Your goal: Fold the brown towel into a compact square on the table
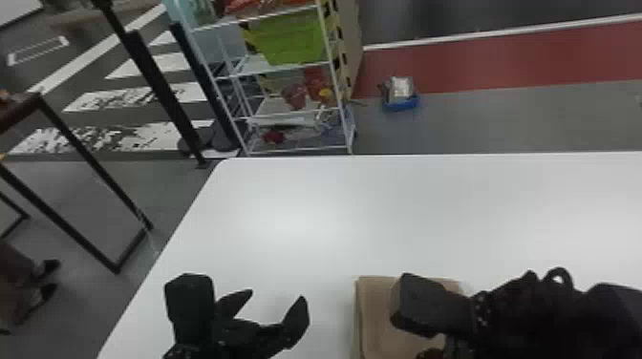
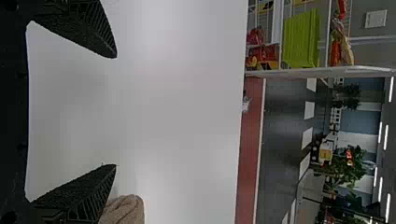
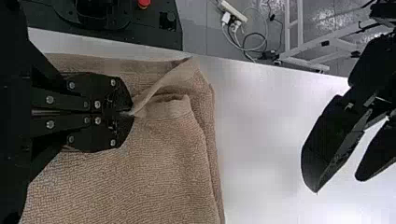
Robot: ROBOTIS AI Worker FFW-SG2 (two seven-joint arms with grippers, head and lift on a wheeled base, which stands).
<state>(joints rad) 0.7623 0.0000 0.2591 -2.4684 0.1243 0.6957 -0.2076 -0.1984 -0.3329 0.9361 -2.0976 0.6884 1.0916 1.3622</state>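
In the head view, the right arm (image 1: pixel 525 320) and bottom edge hide parts of the brown towel (image 1: pixel 377 320).

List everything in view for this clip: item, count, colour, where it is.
Towel: one, brown, partly folded on the table
Table: one, white, foreground
Wire shelf rack: one, white, beyond the table
Bin: one, green, on the rack
Container: one, blue, on the floor beyond the table
Posts: two, black, left of the rack
Power strip: one, white, on the floor
Plants: count unclear, green, far background
Left gripper: one, black, open, left of the towel
Right gripper: one, black, closed on the towel
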